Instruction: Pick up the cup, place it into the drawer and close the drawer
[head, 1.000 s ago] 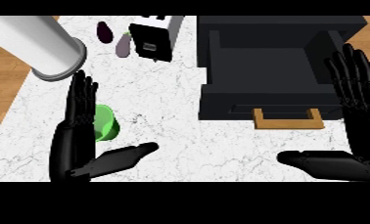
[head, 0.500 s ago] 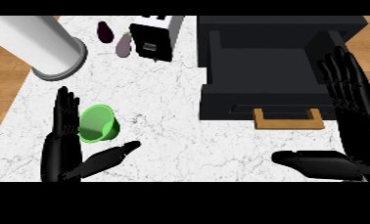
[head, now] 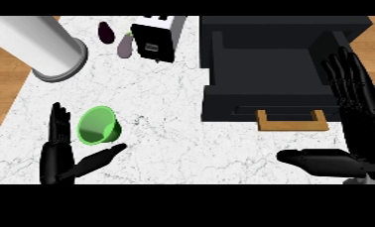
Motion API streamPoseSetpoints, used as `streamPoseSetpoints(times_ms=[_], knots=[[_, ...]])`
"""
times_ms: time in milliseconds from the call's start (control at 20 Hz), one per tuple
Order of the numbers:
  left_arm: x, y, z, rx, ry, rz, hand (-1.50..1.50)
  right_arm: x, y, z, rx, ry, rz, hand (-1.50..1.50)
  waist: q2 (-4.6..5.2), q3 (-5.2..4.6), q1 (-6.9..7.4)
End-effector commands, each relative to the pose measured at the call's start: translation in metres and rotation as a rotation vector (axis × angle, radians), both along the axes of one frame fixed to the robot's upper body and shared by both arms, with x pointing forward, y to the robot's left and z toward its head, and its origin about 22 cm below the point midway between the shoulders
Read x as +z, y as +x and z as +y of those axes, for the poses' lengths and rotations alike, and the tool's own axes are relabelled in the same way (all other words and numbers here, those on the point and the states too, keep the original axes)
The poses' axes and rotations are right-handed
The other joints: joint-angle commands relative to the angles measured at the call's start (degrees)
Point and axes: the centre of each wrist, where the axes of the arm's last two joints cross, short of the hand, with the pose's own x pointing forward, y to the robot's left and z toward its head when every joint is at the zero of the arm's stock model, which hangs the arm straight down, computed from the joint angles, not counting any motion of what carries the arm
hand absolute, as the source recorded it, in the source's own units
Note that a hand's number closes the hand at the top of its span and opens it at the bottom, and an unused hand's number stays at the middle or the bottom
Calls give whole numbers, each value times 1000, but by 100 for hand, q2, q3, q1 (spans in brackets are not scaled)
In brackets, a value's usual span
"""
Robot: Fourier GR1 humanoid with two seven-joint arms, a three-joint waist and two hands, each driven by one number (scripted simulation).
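My left hand (head: 60, 155) is spread flat beside the green cup (head: 99, 126), grasping nothing. My right hand (head: 350, 122) rests spread by the pulled-out drawer (head: 268, 75).

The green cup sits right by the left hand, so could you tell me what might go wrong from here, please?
1. The green cup lies tilted between the open left hand's fingers and thumb; closing on it could push it away rather than catch it.
2. The open drawer is on the far side, near the right hand, so the carry may need a long cross-reach.
3. The white cylinder stands close above the cup and could be bumped on lifting.
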Motion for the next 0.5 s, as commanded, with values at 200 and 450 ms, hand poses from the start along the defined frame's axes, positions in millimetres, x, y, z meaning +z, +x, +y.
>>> streamPoseSetpoints(times_ms=[200,450], knots=[[-54,-3,13,16,-19,9,-150,12,-4,-14,3,10,-13,-150,-2,0,-11],[-78,-7,41,43,-24,-23,-150,8,-7,8,7,12,6,-150,-1,-1,-9]])
